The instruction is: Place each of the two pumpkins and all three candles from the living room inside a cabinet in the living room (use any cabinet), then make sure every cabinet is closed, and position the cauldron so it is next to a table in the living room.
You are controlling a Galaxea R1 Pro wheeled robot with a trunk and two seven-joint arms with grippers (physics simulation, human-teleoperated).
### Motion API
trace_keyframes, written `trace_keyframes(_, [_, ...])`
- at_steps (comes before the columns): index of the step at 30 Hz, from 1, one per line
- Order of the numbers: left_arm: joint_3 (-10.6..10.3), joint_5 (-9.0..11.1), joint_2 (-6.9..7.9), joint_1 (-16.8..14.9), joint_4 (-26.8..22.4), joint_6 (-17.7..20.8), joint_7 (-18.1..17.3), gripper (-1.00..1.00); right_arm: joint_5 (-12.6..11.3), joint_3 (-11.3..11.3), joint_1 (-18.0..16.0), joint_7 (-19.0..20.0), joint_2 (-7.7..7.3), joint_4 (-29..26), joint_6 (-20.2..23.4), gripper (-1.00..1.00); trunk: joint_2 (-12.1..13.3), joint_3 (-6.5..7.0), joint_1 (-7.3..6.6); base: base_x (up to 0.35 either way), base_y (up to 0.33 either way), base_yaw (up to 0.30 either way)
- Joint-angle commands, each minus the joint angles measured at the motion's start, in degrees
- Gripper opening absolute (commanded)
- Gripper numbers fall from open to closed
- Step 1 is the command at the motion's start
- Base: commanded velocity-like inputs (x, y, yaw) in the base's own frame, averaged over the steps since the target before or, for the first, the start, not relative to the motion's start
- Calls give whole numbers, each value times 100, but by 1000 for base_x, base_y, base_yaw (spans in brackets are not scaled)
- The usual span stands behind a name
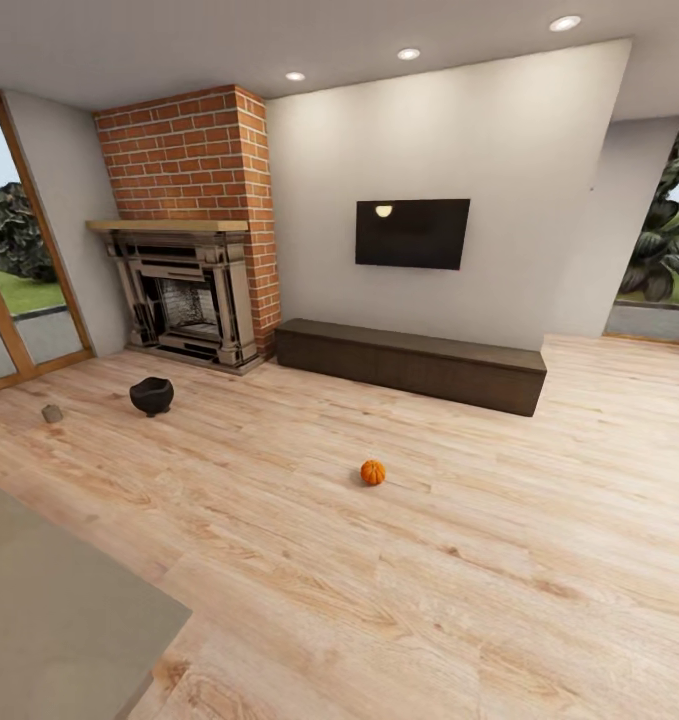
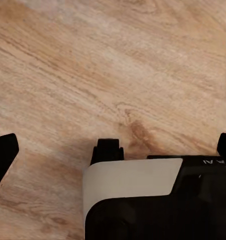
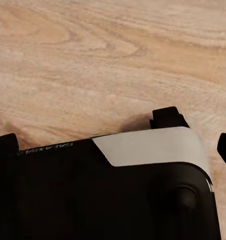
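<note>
One pumpkin, one candle and a cauldron lie scattered over a living-room floor, the cabinet shut against the far wall.

Seen from the head camera, the wooden floor (image 1: 429, 560) spreads wide, with the brick fireplace (image 1: 189, 250) at 11 o'clock and the wall television (image 1: 412, 233) at 12. Below the screen runs the long dark cabinet (image 1: 411, 364), its fronts flush. The black cauldron (image 1: 151, 395) stands at 10 o'clock before the hearth; a grey candle (image 1: 52, 413) sits near it, further toward 9. The orange pumpkin (image 1: 373, 472) rests alone near centre, well apart from both. The left gripper (image 2: 113, 150) and right gripper (image 3: 115, 142) hang spread wide over bare boards (nothing between the fingers).
</note>
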Motion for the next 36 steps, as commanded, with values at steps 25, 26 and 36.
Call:
trace_keyframes(25, [-189,-247,-118,-183,203,-644,9,100,-155,-45,-320,66,23,-157,-1142,100,-4,-76,0,156,-67,-96])
trace_keyframes(26, [-238,-245,-127,-183,206,-660,9,100,-156,-45,-320,65,20,-156,-1143,100,-4,-83,0,251,-255,-220])
trace_keyframes(36, [-370,-233,-144,-183,239,-798,10,100,-161,-43,-320,44,32,-161,-1185,100,-4,-140,0,292,-149,-175])
